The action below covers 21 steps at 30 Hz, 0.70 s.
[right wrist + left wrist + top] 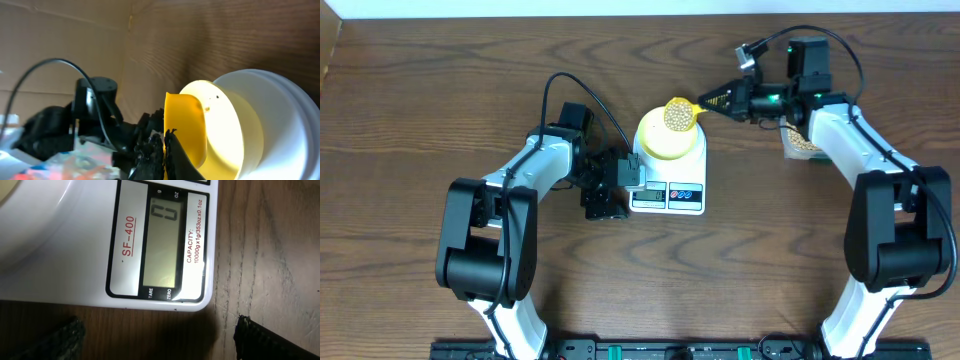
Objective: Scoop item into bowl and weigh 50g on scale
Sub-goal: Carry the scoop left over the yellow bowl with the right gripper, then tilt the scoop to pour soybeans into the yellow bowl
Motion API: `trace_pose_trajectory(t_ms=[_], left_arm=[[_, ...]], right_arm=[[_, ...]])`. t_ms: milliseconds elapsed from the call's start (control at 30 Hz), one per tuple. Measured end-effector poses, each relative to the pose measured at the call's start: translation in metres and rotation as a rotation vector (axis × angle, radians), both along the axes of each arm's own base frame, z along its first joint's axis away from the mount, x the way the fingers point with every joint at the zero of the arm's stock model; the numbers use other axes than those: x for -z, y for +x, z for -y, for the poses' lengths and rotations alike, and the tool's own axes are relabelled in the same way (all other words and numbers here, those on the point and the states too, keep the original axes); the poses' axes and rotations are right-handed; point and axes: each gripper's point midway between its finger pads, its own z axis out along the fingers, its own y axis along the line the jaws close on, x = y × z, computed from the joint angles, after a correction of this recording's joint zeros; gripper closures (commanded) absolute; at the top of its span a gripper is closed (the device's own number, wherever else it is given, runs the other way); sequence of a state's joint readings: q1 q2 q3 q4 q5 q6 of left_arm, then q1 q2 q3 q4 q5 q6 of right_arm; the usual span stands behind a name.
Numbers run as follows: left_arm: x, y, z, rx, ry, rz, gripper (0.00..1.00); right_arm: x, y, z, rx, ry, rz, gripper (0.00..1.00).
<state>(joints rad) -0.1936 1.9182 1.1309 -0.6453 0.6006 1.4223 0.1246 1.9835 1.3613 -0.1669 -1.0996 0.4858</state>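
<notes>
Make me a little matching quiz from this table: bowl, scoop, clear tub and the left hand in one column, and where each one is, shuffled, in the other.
Things
1. bowl
2. yellow scoop
3. clear tub
4. left hand

Places
A. gripped by the right hand, over the bowl's rim
B. open, next to the display end of the scale
C. standing on the scale
D. far right, partly hidden by the right arm

Pairs: 1-C, 2-A, 3-D, 4-B
</notes>
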Motion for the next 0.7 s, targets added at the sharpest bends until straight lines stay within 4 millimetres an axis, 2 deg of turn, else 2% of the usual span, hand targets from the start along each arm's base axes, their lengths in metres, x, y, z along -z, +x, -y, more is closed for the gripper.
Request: trace_pose_trajectory(t_ms=[500, 700], left_arm=[[0.000, 0.000, 0.000, 0.000, 0.000, 0.000, 0.02], [0.000, 0.000, 0.000, 0.000, 0.000, 0.000, 0.02]], right_arm=[[0.007, -0.013, -0.029, -0.107, -0.076, 0.173, 0.99], [0.024, -0.016, -0.024, -0.111, -0.170, 0.194, 0.99]])
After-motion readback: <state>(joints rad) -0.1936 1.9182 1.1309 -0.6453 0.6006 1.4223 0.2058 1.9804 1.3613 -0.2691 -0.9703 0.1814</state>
